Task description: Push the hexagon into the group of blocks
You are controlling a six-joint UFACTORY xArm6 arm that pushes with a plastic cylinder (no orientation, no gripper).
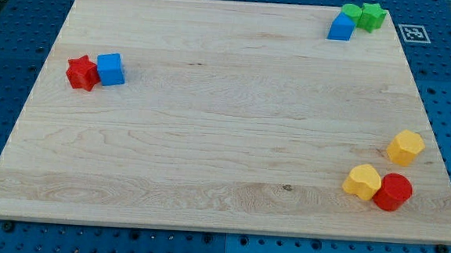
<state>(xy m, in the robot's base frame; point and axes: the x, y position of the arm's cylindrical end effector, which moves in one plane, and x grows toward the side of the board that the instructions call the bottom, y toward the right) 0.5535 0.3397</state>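
A yellow hexagon [405, 146] sits alone near the board's right edge. Just below it, at the lower right, a second yellow block [362, 181] touches a red cylinder [394, 192]. At the top right a blue block [341, 28] touches a green cylinder [350, 12] and a green star [372, 15]. At the left a red star [81, 73] touches a blue cube [110, 69]. My tip does not show in this view.
The wooden board [210, 118] lies on a blue pegboard table [2, 58]. A black-and-white marker tag [414, 32] sits just off the board's top right corner.
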